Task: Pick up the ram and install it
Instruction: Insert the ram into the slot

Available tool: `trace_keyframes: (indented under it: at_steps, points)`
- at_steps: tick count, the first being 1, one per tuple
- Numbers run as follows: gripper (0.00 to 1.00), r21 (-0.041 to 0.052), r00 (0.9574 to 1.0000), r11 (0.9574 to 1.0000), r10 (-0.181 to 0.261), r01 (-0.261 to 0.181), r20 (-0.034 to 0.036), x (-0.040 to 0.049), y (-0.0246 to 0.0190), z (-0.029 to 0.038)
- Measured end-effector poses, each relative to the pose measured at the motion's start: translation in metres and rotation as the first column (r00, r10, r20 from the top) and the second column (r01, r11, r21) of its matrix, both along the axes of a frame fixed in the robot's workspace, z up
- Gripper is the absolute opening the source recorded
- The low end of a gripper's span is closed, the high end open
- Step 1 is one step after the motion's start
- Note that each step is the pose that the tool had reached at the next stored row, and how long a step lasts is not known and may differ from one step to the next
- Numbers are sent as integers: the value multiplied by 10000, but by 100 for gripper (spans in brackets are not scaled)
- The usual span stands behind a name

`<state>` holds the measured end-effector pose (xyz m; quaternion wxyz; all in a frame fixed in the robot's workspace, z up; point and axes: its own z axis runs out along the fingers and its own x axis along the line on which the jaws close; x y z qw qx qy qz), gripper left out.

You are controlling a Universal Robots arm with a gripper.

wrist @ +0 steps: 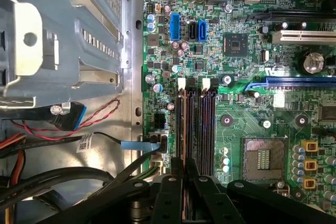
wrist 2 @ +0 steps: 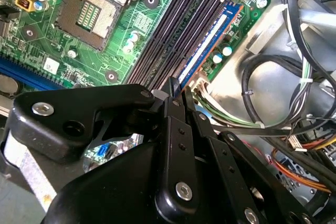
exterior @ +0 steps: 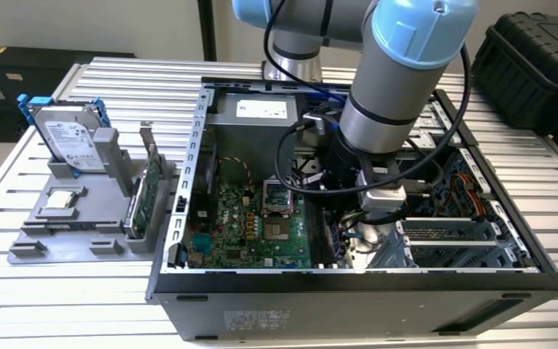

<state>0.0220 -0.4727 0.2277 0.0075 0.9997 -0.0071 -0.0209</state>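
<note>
I see my gripper (wrist 2: 173, 88) down inside the open computer case (exterior: 357, 280), its jaws pinching the middle of the ram (wrist 2: 206, 45), which is held on edge at the memory slots of the motherboard (wrist: 241, 77). Black linkage hides the ram's gripped middle in both wrist views, and I can't tell whether it is fully seated.

ram (wrist 2: 207, 43) on edge at the slots

Ribbed metal table (exterior: 85, 291), open computer case (exterior: 357, 298), grey parts holder (exterior: 66, 233) beside it
</note>
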Motion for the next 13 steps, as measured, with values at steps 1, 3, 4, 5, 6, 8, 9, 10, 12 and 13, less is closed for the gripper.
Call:
trace_keyframes:
  at_steps: [1, 3, 4, 5, 6, 8, 9, 10, 12, 13]
  points:
    - [0, 1, 10000, 10000, 0, 0, 0, 1, 3, -4]
    - [0, 2, 10000, 10000, 1, -1, 1, 1, 8, -13]
    - [0, 4, 10000, 10000, 1, -1, 1, 1, 9, -20]
    - [0, 2, 10000, 10000, 1, -1, 1, 1, 10, -29]
    - [0, 2, 10000, 10000, 0, 0, 1, 0, 11, -40]
    - [0, 0, 10000, 10000, 1, -1, 0, 0, 15, -53]
    - [0, 0, 10000, 10000, 0, 0, 0, 0, 18, -56]
    - [0, 1, 10000, 10000, 1, -1, 0, 0, 21, -59]
    - [0, 0, 10000, 10000, 1, -1, 0, 0, 27, -66]
    - [0, 2, 10000, 10000, 1, -1, 1, 1, 28, -72]
